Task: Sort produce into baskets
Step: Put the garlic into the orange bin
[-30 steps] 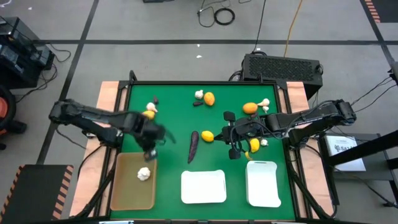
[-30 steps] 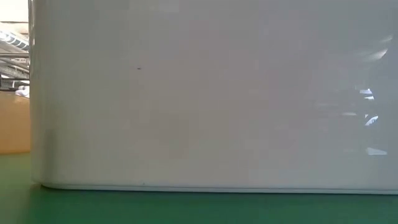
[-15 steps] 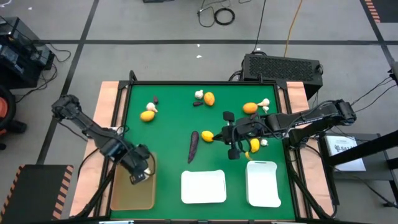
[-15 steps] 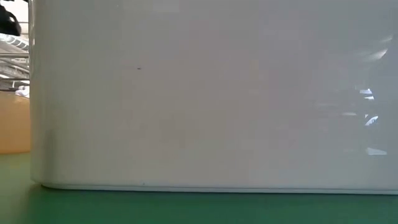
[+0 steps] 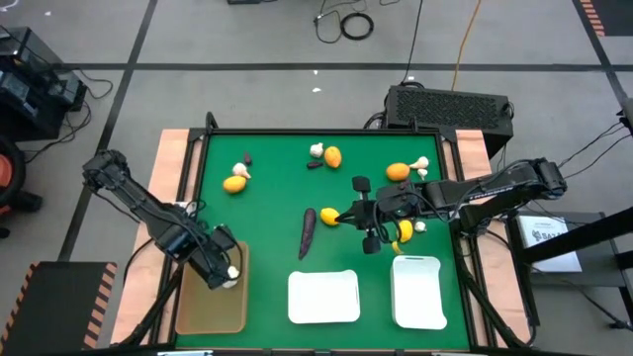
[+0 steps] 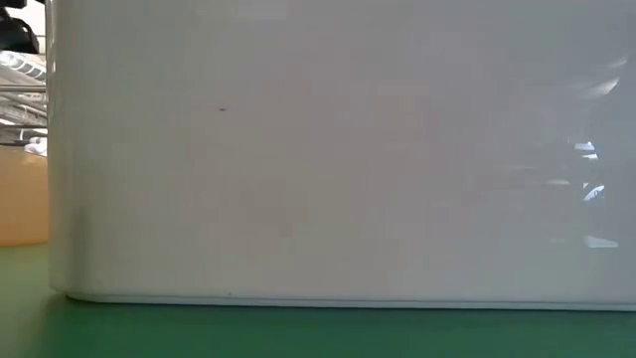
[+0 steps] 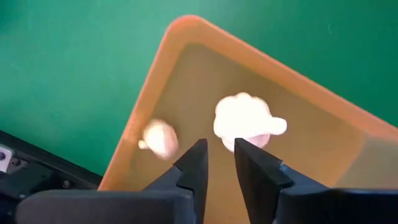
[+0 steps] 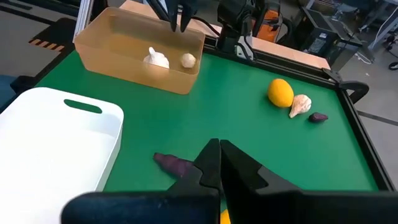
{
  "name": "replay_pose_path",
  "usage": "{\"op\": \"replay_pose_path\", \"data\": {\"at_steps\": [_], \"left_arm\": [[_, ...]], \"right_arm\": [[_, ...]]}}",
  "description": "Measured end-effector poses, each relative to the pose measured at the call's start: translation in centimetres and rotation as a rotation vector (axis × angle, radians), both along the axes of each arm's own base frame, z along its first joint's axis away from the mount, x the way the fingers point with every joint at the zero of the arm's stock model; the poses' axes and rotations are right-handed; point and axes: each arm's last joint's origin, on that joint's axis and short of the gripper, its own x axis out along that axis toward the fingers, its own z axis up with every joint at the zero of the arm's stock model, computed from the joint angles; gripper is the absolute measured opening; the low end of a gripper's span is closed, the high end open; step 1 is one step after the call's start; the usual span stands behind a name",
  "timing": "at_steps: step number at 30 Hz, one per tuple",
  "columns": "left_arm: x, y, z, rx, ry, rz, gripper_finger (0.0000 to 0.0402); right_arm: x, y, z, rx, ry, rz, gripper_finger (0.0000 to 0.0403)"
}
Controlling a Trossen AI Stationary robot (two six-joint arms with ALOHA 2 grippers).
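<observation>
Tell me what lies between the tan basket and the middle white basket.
Only bare green mat: in the high view, nothing sits between the tan basket and the middle white basket.

- You have a plain green table (image 5: 267, 198) under everything.
- Your long basket (image 5: 198, 307) is tan-brown; the other 2 baskets (image 5: 323, 297) are white.
- The 2 bulbs (image 7: 245, 118) in the tan-brown one are whitish.
- The elongated piece (image 5: 307, 231) is dark purple.
- The round fruits (image 5: 332, 156) run orange to yellow.
- Both grippers' fingers (image 7: 193, 165) are black.
</observation>
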Motion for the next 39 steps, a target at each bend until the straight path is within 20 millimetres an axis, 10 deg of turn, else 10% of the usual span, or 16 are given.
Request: {"op": "replay_pose_path", "data": {"at_steps": [16, 23, 39], "left_arm": [[3.9, -0.2, -0.8, 0.654, -0.616, -0.227, 0.0109], [9.2, 5.4, -1.3, 0.708, -0.721, -0.282, 0.0109], [10.9, 12.8, -2.6, 0.628, -0.923, -0.399, 0.0109]], "right_arm": [[-0.1, 0.0, -0.2, 0.044, 0.028, -0.025, 0.0000], [0.0, -0.7, -0.2, -0.058, 0.021, 0.006, 0.0000], [2.6, -12.3, -0.8, -0.131, -0.147, -0.419, 0.0000]]}}
